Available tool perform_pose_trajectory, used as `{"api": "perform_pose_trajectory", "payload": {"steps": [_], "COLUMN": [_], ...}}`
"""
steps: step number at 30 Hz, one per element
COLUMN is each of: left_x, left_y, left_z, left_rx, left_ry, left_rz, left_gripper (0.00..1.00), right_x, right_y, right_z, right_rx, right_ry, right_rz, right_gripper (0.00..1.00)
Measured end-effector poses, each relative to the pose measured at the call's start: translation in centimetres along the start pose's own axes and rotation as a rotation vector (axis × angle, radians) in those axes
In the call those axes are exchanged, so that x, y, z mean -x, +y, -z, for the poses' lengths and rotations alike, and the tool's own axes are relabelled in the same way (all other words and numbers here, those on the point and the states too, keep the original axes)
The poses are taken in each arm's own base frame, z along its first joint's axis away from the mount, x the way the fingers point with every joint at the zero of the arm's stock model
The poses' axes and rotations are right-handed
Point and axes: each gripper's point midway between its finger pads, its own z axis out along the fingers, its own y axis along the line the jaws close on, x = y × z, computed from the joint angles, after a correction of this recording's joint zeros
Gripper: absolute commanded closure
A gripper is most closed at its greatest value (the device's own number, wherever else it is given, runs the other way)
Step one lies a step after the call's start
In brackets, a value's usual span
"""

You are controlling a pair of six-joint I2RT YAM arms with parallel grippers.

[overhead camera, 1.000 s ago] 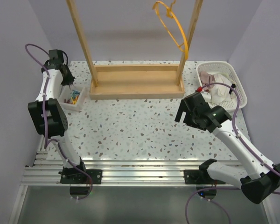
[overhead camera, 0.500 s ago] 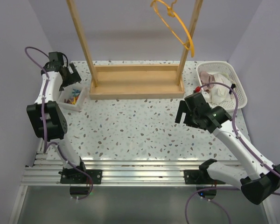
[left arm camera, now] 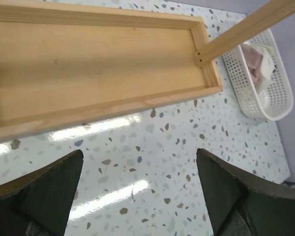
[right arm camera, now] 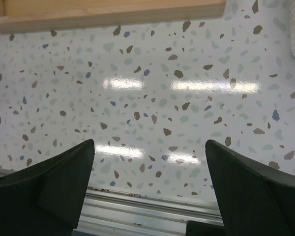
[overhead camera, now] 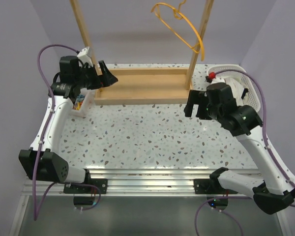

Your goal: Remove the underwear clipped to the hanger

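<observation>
A speckled desk [overhead camera: 147, 132] carries a wooden rack [overhead camera: 142, 86], and the yellow hanger [overhead camera: 201, 45] hangs high by the rack's right post. The left tool [overhead camera: 102, 78] hovers over the rack base's left end with its jaws wide. The right tool [overhead camera: 194, 105], equally wide, hangs above bare desk beside a white basket [left arm camera: 265, 105] of cloths [left arm camera: 258, 61].

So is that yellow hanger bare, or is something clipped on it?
Bare: overhead, the hanger is just a thin yellow frame, no cloth hanging from it.
</observation>
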Motion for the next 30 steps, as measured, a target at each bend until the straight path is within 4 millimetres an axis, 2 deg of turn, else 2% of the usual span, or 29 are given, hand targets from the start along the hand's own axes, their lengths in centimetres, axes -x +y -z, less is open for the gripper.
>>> {"api": "perform_pose_trajectory", "payload": {"steps": [4,6,11,13,15,19,30], "left_x": [-1.1,-1.1,-0.3,-0.2,-0.2,-0.3,0.9], "left_y": [-1.8,-2.9,-5.5,-6.0,-6.3,-6.7,-8.5], "left_z": [0.9,1.3,2.1,2.2,2.4,2.6,3.6], "left_rx": [-0.102,-0.159,-0.288,-0.314,-0.330,-0.351,-0.419], "left_ry": [-0.003,-0.009,-0.028,-0.030,-0.027,-0.018,-0.044], "left_rz": [0.031,0.036,0.017,0.013,0.010,0.015,0.001], "left_gripper": [0.00,0.00,0.00,0.00,0.00,0.00,0.00], "right_x": [3.2,5.6,11.9,13.1,13.6,13.2,12.7], "right_y": [1.0,1.6,2.6,2.7,2.7,2.7,3.2], "right_z": [3.6,6.3,14.4,16.9,18.5,19.2,18.9], "right_rx": [0.071,0.113,0.212,0.239,0.262,0.280,0.299], "right_ry": [-0.093,-0.171,-0.387,-0.441,-0.470,-0.461,-0.418], "right_rz": [0.015,0.017,0.011,0.009,0.010,0.020,0.035], "right_gripper": [0.02,0.02,0.02,0.02,0.02,0.02,0.02]}}
